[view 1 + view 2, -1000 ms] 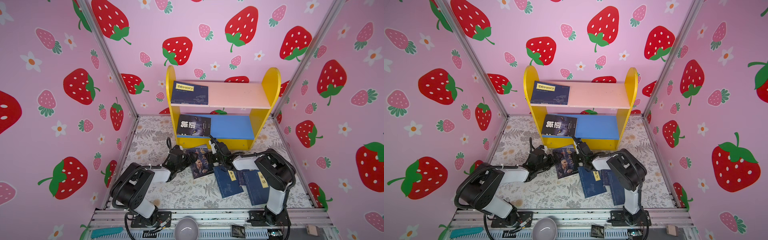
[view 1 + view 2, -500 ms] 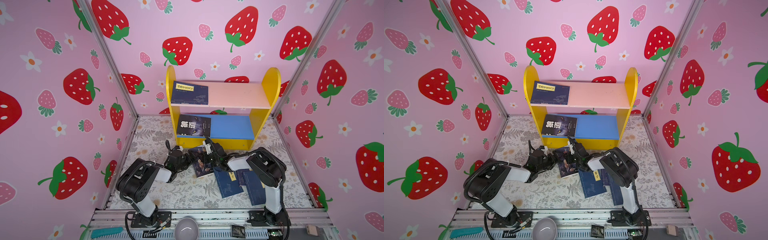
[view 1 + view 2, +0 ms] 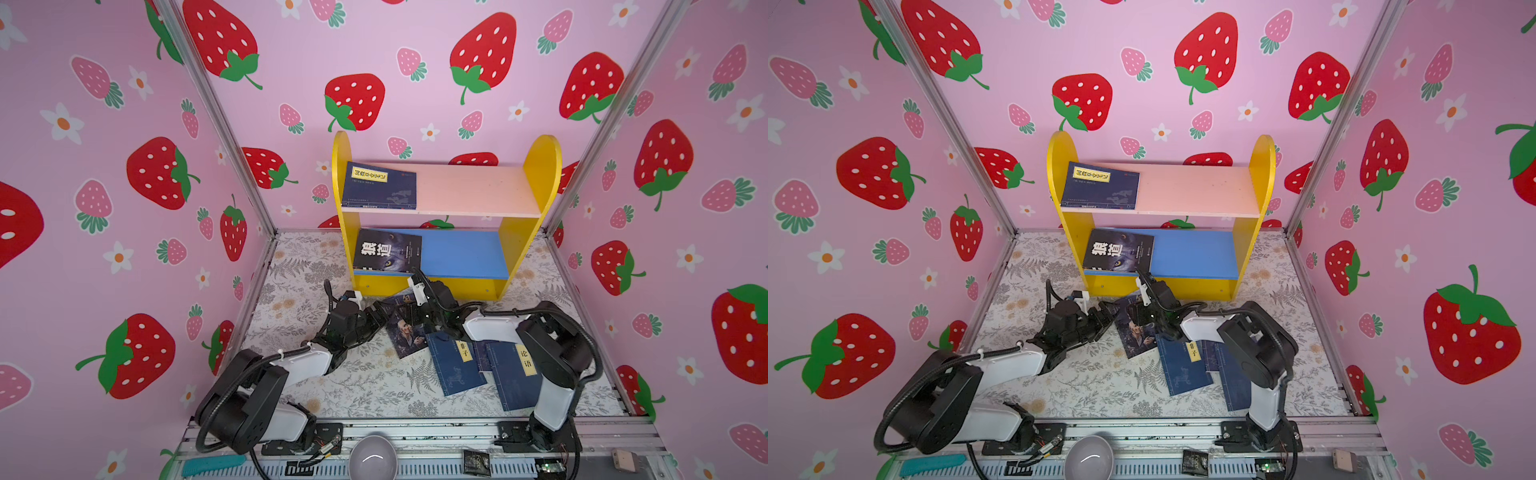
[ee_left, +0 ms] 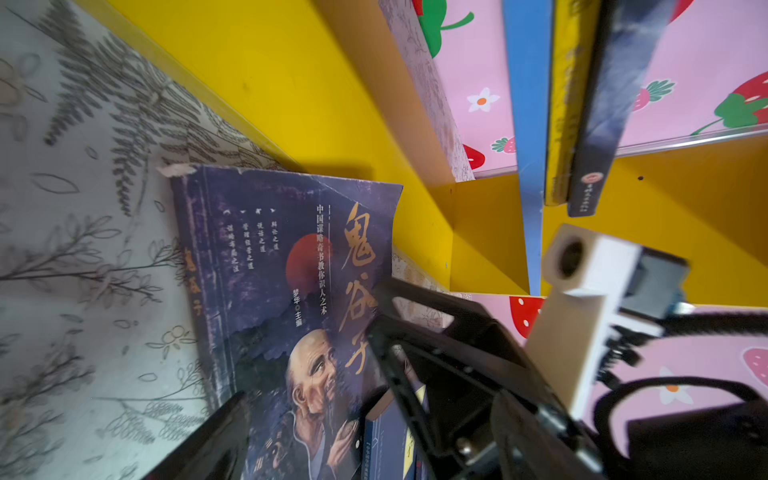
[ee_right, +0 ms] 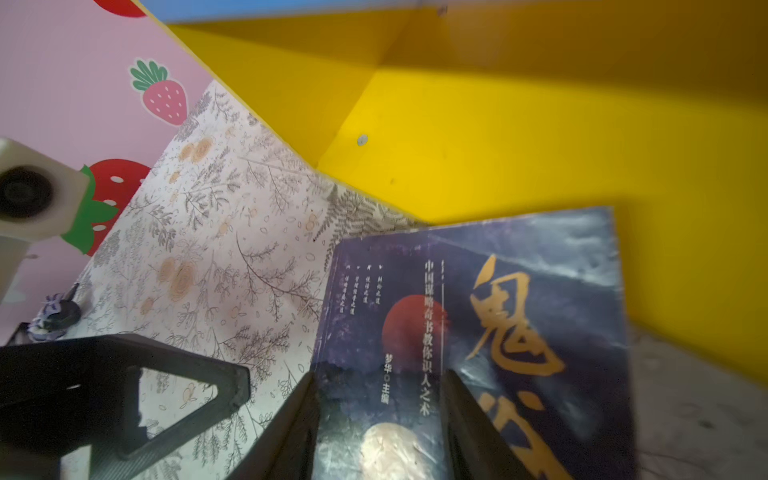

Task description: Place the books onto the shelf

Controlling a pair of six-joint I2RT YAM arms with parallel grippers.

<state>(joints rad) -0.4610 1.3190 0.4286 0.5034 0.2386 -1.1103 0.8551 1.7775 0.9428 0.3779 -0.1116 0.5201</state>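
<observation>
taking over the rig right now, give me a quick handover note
Left pincer: open, at the portrait book on the mat.
Right pincer: open, fingertips over the same cover, nothing gripped.
Done: one navy book on the shelf's pink board, black book on the blue board.
Left: portrait book and the navy books lying on the mat before the shelf.

Yellow-sided shelf [image 3: 548,166] — navy book [image 3: 380,191] flat on its pink board, black book [image 3: 388,251] on the blue; portrait book [image 3: 405,336] and navy books [image 3: 455,365] lie on the tabletop [image 3: 365,390].
</observation>
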